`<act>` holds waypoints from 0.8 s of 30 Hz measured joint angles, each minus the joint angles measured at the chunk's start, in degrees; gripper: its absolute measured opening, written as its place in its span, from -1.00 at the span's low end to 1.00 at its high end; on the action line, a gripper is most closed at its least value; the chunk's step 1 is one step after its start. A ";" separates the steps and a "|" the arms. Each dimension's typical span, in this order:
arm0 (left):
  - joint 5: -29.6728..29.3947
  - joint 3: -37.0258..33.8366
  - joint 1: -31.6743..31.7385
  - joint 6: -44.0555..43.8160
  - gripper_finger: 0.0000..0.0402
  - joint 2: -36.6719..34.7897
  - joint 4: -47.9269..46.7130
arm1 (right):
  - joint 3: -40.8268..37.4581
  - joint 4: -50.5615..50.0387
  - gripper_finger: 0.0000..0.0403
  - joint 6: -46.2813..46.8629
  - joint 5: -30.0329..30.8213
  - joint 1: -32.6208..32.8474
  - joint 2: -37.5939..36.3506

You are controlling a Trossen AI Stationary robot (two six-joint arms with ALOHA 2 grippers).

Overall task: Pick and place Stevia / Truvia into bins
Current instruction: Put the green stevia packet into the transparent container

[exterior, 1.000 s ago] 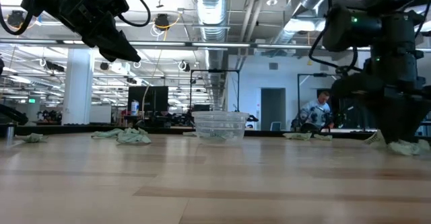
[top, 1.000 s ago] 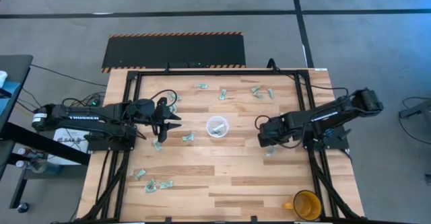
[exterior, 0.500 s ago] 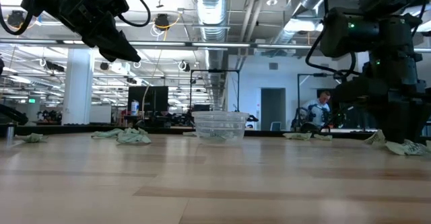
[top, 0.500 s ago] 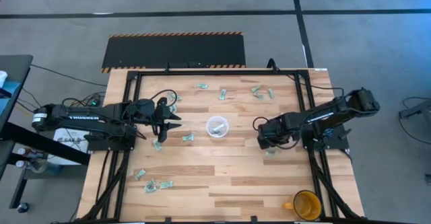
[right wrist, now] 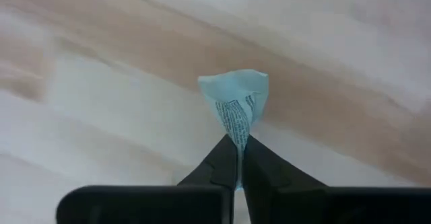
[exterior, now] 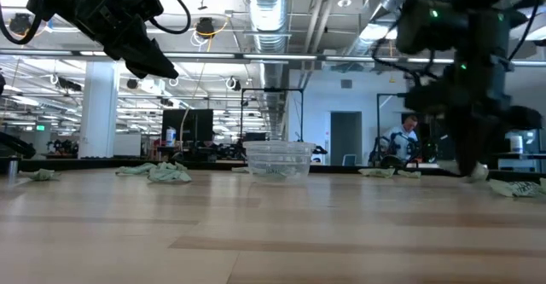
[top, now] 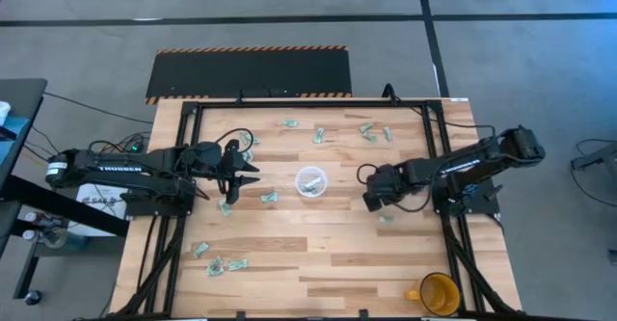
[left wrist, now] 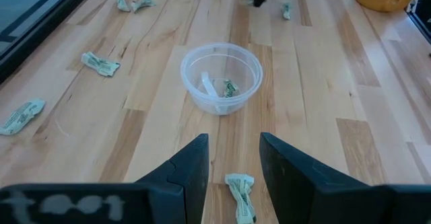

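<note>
The table (top: 318,263) is carrying everything, and the cup (top: 310,182) is sitting near its middle so that both arms can reach it. The yellow mug (top: 439,293) is standing well apart from the cup, at a table corner on the right arm's side, playing no part here.

The left hand (top: 249,169) is hovering above the table beside the cup, on the left arm's side. In its wrist view its fingers (left wrist: 192,167) are standing apart with nothing between them, framing a sachet (left wrist: 241,195) lying on the table between it and the cup (left wrist: 221,77). That looks like a waiting pose lined up for a next pick.

The right hand (top: 371,198) is working on the far side of the cup, near it. Its wrist view is showing the 2 fingers (right wrist: 219,163) pinched together on a crumpled packet (right wrist: 236,103), held by one end so the rest is sticking out past the tips. Gripping an edge is probably the only way to take something this thin off flat wood.

Loose sachets are lying scattered around the cup: a few beyond it (top: 317,134), some near the left hand (top: 269,197), 1 just beside the right hand (top: 386,219). At least 1 is already lying in the cup (left wrist: 231,87), so much of the task is remaining.
</note>
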 joint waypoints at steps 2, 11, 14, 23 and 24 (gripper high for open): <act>-0.02 0.00 0.00 0.00 -0.40 0.00 0.04 | 3.13 -0.21 -0.95 -2.81 1.41 0.09 0.02; -0.02 0.00 0.00 0.00 -0.40 0.00 0.30 | 16.46 15.58 -0.95 -26.75 7.18 -1.28 0.68; -0.02 -0.02 0.00 0.01 -0.40 0.00 0.30 | 18.62 20.69 -0.96 -32.66 5.69 -3.44 3.29; -0.02 -0.04 0.00 0.24 -0.40 2.38 1.49 | 25.77 21.17 -0.94 -42.99 -1.37 -9.52 15.56; -0.02 -0.01 0.00 0.35 -0.40 2.73 1.38 | 26.35 21.22 -0.93 -43.72 -1.67 -9.78 16.44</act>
